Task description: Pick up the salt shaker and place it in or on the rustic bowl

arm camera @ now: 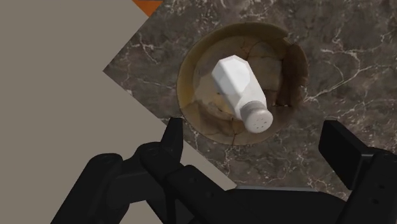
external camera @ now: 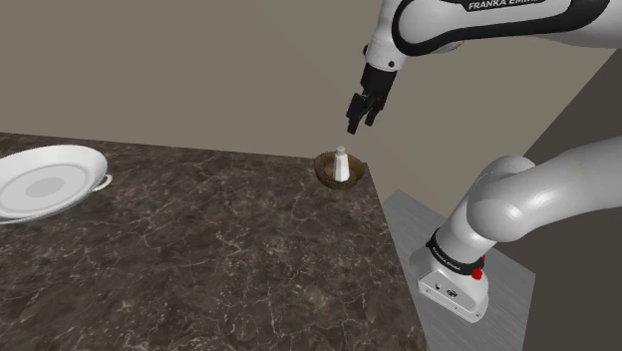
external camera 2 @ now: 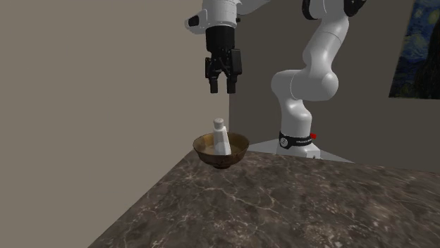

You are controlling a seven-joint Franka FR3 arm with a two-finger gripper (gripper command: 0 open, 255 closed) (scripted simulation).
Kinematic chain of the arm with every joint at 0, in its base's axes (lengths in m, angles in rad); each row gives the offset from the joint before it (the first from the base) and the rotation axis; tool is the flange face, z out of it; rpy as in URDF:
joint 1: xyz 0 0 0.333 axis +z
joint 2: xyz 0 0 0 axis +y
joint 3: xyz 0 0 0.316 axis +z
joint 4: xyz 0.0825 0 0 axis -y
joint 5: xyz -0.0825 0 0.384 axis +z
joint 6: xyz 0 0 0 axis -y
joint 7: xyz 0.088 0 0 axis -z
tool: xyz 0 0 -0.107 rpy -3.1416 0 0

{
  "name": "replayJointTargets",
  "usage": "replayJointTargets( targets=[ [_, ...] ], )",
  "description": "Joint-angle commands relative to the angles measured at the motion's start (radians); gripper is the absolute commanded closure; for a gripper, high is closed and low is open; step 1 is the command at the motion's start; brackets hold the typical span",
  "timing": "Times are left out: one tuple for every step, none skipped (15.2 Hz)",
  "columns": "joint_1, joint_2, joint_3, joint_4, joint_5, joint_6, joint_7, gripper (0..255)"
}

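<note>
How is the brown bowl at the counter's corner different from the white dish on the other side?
The brown bowl is small, deep and mottled; the white dish is wide, shallow and plain. The brown bowl holds the salt shaker; the white dish holds nothing. Both rest on the dark counter.
</note>
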Motion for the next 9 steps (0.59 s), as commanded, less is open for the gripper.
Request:
replayJointTargets(
  targets=[
    [-0.002, -0.008, -0.004, 0.054, -0.005, -0.064, 0.001, 0],
    [-0.003, -0.01, -0.006, 0.08, -0.006, -0.091, 0.002, 0],
    [-0.003, -0.01, -0.006, 0.08, -0.006, -0.091, 0.002, 0],
    [-0.003, -0.01, -0.006, 0.08, -0.006, -0.091, 0.002, 0],
    [-0.003, -0.01, -0.006, 0.08, -0.006, -0.091, 0.002, 0],
    [-0.003, -0.01, -0.006, 0.08, -0.006, -0.091, 0.002, 0],
    [-0.003, -0.01, -0.006, 0.08, -0.006, -0.091, 0.002, 0],
    [-0.003, -0.01, -0.006, 0.08, -0.006, -0.091, 0.002, 0],
    [-0.003, -0.01, -0.006, 0.08, -0.006, -0.091, 0.002, 0]
  ],
)
